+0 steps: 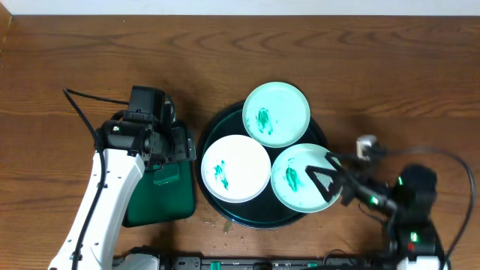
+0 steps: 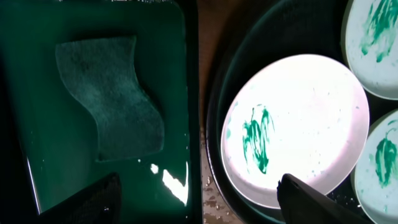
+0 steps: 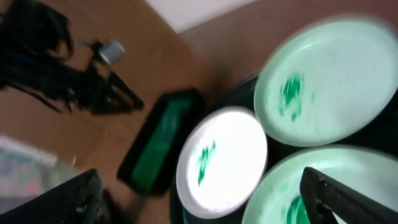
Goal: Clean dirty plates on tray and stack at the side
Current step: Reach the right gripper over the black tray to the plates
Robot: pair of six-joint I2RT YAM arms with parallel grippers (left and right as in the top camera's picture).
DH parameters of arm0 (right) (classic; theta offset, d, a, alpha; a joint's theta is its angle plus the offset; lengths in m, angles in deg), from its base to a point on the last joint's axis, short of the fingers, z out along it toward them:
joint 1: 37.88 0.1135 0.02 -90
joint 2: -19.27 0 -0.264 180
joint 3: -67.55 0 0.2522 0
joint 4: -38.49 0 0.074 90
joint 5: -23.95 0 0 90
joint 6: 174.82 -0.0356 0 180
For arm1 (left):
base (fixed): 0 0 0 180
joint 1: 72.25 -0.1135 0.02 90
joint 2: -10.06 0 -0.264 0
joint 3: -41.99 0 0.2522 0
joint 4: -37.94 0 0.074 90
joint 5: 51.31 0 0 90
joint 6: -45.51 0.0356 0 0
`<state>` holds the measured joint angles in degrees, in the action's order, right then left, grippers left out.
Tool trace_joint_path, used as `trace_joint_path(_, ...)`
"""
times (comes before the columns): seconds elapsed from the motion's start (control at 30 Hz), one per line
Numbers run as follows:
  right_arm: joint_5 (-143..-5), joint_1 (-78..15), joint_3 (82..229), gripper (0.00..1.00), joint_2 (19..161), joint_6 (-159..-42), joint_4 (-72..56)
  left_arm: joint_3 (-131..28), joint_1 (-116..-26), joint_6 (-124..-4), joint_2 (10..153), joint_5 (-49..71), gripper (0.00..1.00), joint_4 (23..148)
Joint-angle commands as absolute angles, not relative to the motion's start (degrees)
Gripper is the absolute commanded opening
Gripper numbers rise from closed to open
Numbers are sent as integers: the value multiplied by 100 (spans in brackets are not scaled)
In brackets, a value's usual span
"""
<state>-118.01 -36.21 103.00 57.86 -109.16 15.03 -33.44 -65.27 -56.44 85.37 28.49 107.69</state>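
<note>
on round black tray point(image 1: 214, 135), glossy smeared plates point(image 1: 236, 168)

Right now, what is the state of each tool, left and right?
Left tool: open, holding nothing.
Right tool: open, holding nothing.

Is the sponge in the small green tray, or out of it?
In. The sponge lies flat on the floor of the small green tray, well inside its rim, with nothing gripping it.
</note>
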Motion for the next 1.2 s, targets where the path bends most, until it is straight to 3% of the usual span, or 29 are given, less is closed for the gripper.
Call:
trace_joint_path(0.0,-11989,-3153,11103,99,6947,-9788,922,-3465,-6505,-5615,8476,2858,80,10784)
trace_joint_path(0.17,-10590,-2008,12578,99,8783,-9051,-816,-3465,-6505,-5615,8476,2858,80,10782)
trace_joint_path(0.4,-7792,-559,14392,99,10573,-9228,-2464,-3465,-6505,-5615,8476,2860,80,10782)
trace_joint_path(0.53,-6990,-93,14713,99,11010,-9567,-2370,-3465,-6505,-5613,8476,2858,80,10788)
trace_joint_path(0.87,-7535,283,14687,99,11134,-9690,-1581,-3465,-6505,-5613,8476,2860,80,10806)
trace_joint_path(1.17,-7071,228,14681,99,11965,-11403,-1316,-3465,-6505,-5613,8476,2860,80,10832)
